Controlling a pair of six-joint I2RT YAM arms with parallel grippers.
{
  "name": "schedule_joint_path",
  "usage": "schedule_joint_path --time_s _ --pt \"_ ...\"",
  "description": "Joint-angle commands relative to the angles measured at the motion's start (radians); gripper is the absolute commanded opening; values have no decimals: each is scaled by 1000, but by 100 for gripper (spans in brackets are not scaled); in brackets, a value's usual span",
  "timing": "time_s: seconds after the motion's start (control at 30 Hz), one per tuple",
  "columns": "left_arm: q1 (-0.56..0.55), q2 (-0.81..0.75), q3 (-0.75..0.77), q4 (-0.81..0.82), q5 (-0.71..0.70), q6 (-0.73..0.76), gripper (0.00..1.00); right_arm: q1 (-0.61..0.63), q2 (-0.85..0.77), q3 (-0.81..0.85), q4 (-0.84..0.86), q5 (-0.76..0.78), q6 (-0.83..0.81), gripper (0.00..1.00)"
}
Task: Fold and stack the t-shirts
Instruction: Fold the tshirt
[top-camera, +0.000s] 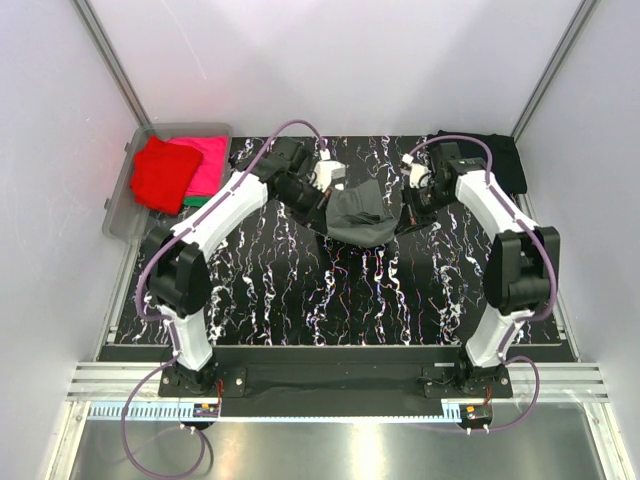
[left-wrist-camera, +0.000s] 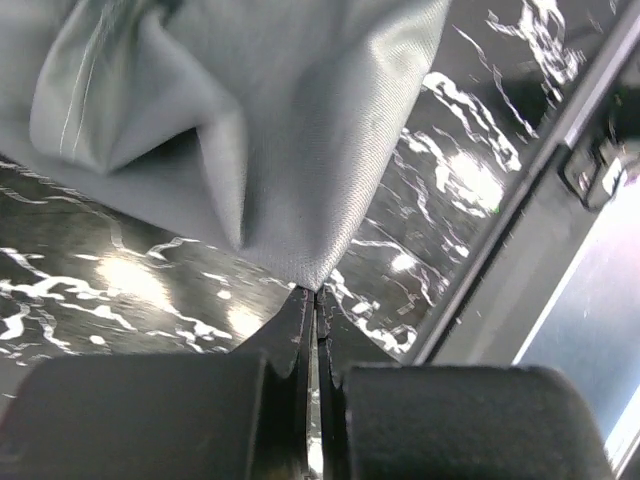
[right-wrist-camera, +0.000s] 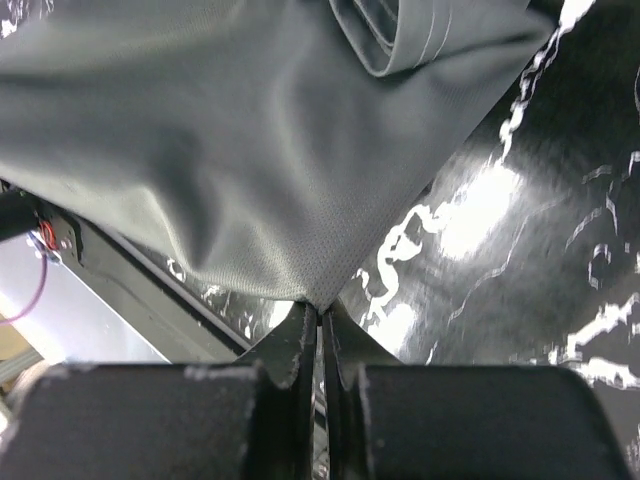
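Note:
A dark grey t-shirt (top-camera: 362, 217) hangs bunched between my two grippers over the far middle of the marbled black table (top-camera: 330, 290). My left gripper (top-camera: 322, 205) is shut on one corner of it; in the left wrist view the cloth (left-wrist-camera: 270, 130) runs down to a point pinched at the tips (left-wrist-camera: 316, 293). My right gripper (top-camera: 408, 205) is shut on another corner, with the cloth (right-wrist-camera: 250, 150) pulled taut from the tips (right-wrist-camera: 318, 305). A black t-shirt (top-camera: 495, 155) lies at the far right. Red (top-camera: 163, 173), pink (top-camera: 205, 160) and green (top-camera: 198, 201) t-shirts sit in the bin.
A clear plastic bin (top-camera: 122, 215) stands on the table's far left corner. White walls with metal posts close in the back and sides. A black rail (top-camera: 340, 352) runs along the near edge by the arm bases.

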Motion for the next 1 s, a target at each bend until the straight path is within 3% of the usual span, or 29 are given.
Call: schedule_joint_path --time_s 0.0,0.23,0.47,0.67,0.83,0.87,0.9,0.93,0.97 --pt "-45 -76 -49 -28 -45 42 0 -5 -86 -27 -56 15 -40 6" --pt "-58 -125 -126 -40 -76 62 0 -5 -158 -74 -59 17 -60 7" --pt "-44 -113 -143 -27 -114 79 0 -5 -102 -42 -13 25 -74 7" --pt "20 8 63 -24 -183 94 0 -3 99 253 -1 40 -95 8" --pt "82 180 269 -22 -232 117 0 -6 378 583 -4 45 -97 8" --pt "85 256 344 -22 -279 116 0 -3 421 623 -2 52 -98 10" --pt "86 298 383 -16 -312 114 2 -2 502 695 -4 58 -101 27" --pt "88 338 423 -14 -346 113 12 0 541 731 -2 78 -109 35" --pt "88 407 482 -10 -416 107 14 6 575 783 -4 87 -120 39"
